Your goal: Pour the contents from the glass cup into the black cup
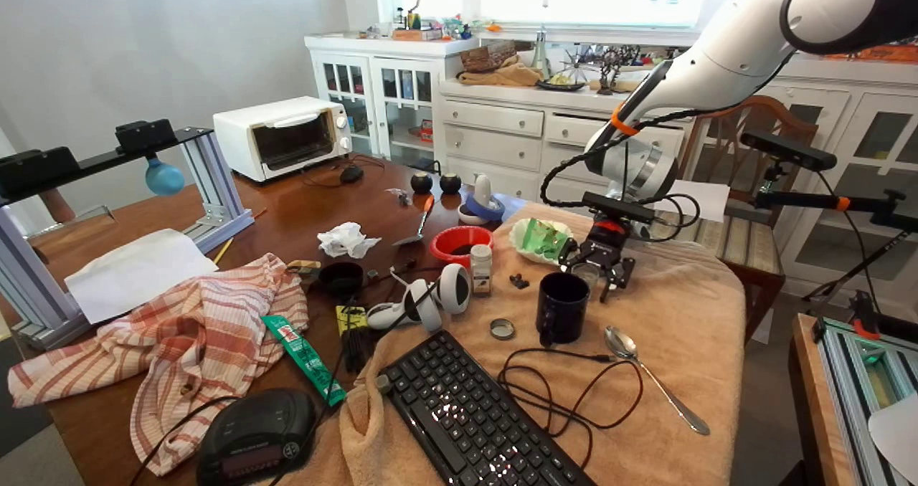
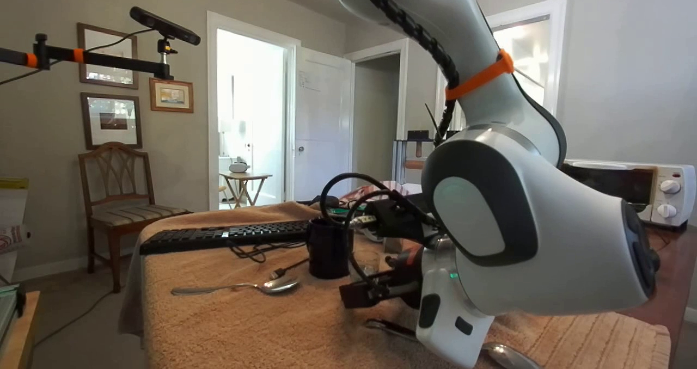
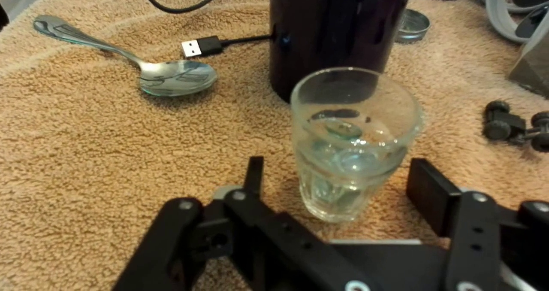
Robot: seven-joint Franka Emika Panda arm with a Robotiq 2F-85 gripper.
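In the wrist view the glass cup (image 3: 351, 153) stands upright on the towel, with pale, see-through contents low inside; I cannot tell whether these are liquid or pieces. My gripper (image 3: 339, 164) has its jaws apart around the glass, a gap showing on both sides. Just beyond the glass stands the black cup (image 3: 334, 33), upright, its base partly covered by the glass rim. An exterior view has the gripper (image 1: 592, 271) low behind the black cup (image 1: 563, 310), which hides part of the glass. The inside of the black cup cannot be seen.
A spoon (image 3: 178, 78) and a USB plug (image 3: 201, 46) lie beside the black cup. A toy car piece (image 3: 514, 128) and a metal lid (image 3: 411, 25) are on its far side. Around stand a red bowl (image 1: 462, 242), a small jar (image 1: 480, 271) and a keyboard (image 1: 466, 407).
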